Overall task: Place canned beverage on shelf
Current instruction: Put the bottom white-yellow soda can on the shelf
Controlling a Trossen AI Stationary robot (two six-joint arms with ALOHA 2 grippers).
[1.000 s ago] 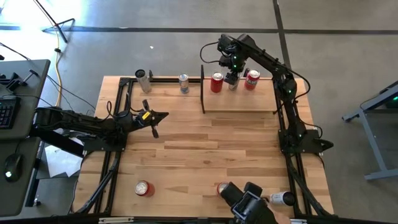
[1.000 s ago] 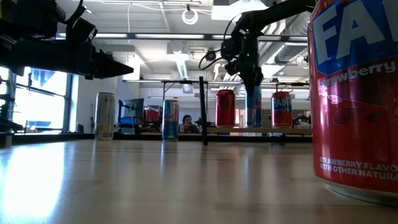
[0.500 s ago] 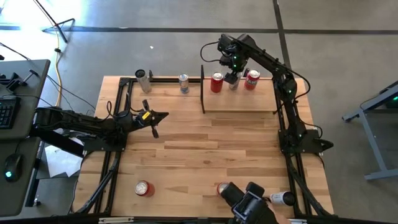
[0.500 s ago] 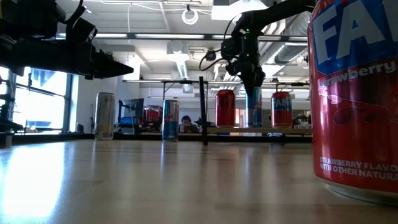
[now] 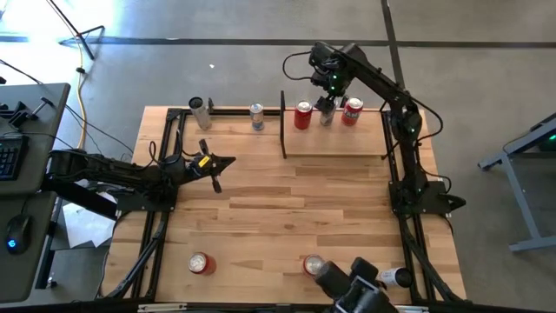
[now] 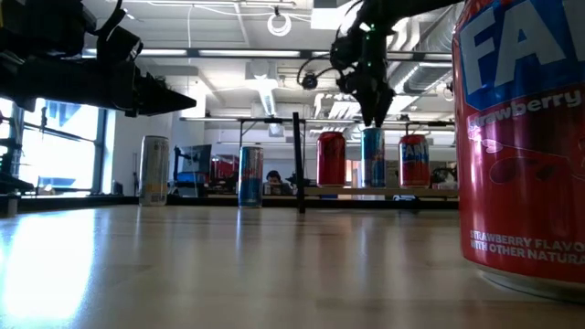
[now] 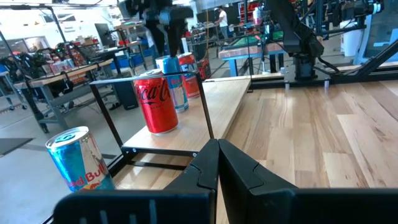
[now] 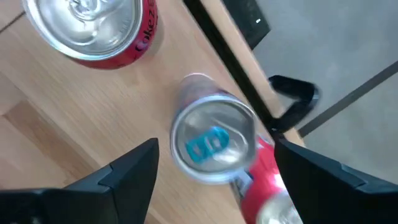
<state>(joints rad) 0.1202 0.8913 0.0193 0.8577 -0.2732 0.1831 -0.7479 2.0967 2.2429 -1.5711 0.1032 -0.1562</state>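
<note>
The shelf (image 5: 334,143), a pale wood panel between thin black bars, is at the table's far right. A slim blue-and-silver can (image 5: 326,114) stands upright on its base at the shelf's far edge, between a red Coca-Cola can (image 5: 302,115) and another red can (image 5: 352,111). My right gripper (image 5: 327,97) hangs open just above the slim can's top (image 8: 214,146), one finger on each side, touching nothing; the low view (image 6: 376,117) shows it clear of the can (image 6: 372,157). My left gripper (image 5: 224,163) is shut and empty above the table's left part.
A silver can (image 5: 199,106) and a blue can (image 5: 256,115) stand at the far edge, left of the shelf. Two red cans (image 5: 201,263) (image 5: 311,263) stand near the front edge, by the low camera's mount (image 5: 356,296). Black frame bars run along both table sides.
My right gripper has risen straight up off the slim can, from around its upper part to just above its top. The can stays upright on the shelf between the two red cans.
</note>
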